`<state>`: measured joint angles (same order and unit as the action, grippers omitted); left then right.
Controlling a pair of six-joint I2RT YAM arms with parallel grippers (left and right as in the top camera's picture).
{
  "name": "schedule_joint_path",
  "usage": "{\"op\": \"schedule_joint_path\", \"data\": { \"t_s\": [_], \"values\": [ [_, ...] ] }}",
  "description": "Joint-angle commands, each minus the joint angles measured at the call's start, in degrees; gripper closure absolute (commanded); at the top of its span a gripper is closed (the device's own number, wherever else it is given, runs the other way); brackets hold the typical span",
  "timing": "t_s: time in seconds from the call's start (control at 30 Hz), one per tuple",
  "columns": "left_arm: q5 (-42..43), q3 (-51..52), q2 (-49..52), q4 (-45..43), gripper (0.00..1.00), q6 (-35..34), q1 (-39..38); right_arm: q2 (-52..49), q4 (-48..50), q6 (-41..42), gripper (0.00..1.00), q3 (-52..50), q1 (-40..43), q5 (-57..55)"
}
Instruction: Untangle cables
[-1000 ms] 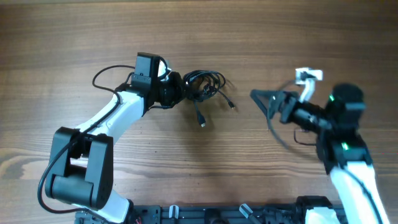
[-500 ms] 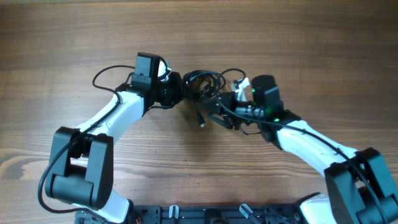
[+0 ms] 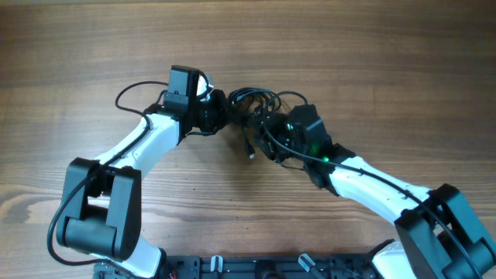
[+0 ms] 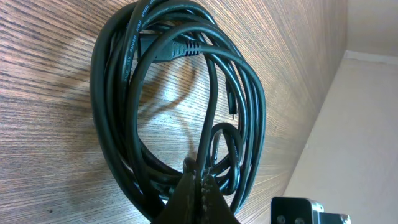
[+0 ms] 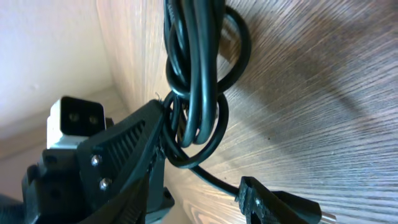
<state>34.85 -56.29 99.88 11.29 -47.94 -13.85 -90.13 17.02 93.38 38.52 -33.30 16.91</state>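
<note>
1. The cables hung as one tangled black coil above the worktop. The coil sat about midway between the left and right edges, somewhat nearer the far edge than the near edge.
2. In the left wrist view the cables formed several overlapping oval loops held up above the wood. A moulded plug with a ribbed strain relief crossed the upper part of the coil.
3. White lettering was printed along one cable jacket. It was too small and too oblique to be read.
4. One loose plug end trailed out of the coil toward the near edge, its tip silvery.
5. The left gripper met the coil on its left side. In its own wrist view the left gripper was closed, with its tips pinching strands at the coil's edge.
6. The right gripper met the coil on its right, near-edge side.
7. In the right wrist view the right gripper had its jaws partly apart. The cables looped against the ribbed finger, and bare wood showed before the other finger. A firm hold could not be confirmed.
8. Both white arms reached in from the near edge, converging on the coil.
</note>
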Motion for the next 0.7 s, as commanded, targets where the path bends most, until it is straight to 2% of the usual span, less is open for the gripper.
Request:
{"op": "schedule_joint_path", "data": {
  "t_s": [0.0, 0.2, 0.5, 0.6, 0.63, 0.67],
  "values": [
    [1.4, 0.04, 0.33, -0.42, 0.96, -0.33, 0.02, -1.25, 0.33, 2.82, 0.5, 0.57, -0.28, -4.0],
    [1.42, 0.04, 0.33, -2.12, 0.96, -0.33, -3.02, -1.44, 0.09, 2.8, 0.52, 0.57, -0.28, -4.0],
    [1.77, 0.04, 0.33, -3.41, 0.96, -0.35, -4.79, -1.44, -0.48, 2.75, 0.65, 0.57, -0.28, -5.31],
    [1.75, 0.04, 0.33, -3.41, 0.96, -0.33, -4.79, -1.44, -2.43, 2.62, 0.72, 0.57, -0.26, -7.58],
    [1.77, 0.04, 0.33, -3.41, 0.96, -0.33, -4.79, -1.44, -3.37, 2.62, 0.78, 0.57, -0.26, -8.13],
    [1.77, 0.04, 0.33, -3.41, 0.96, -0.33, -4.79, -1.44, -4.44, 2.6, 0.93, 0.55, -0.26, -8.37]
  ]
}}
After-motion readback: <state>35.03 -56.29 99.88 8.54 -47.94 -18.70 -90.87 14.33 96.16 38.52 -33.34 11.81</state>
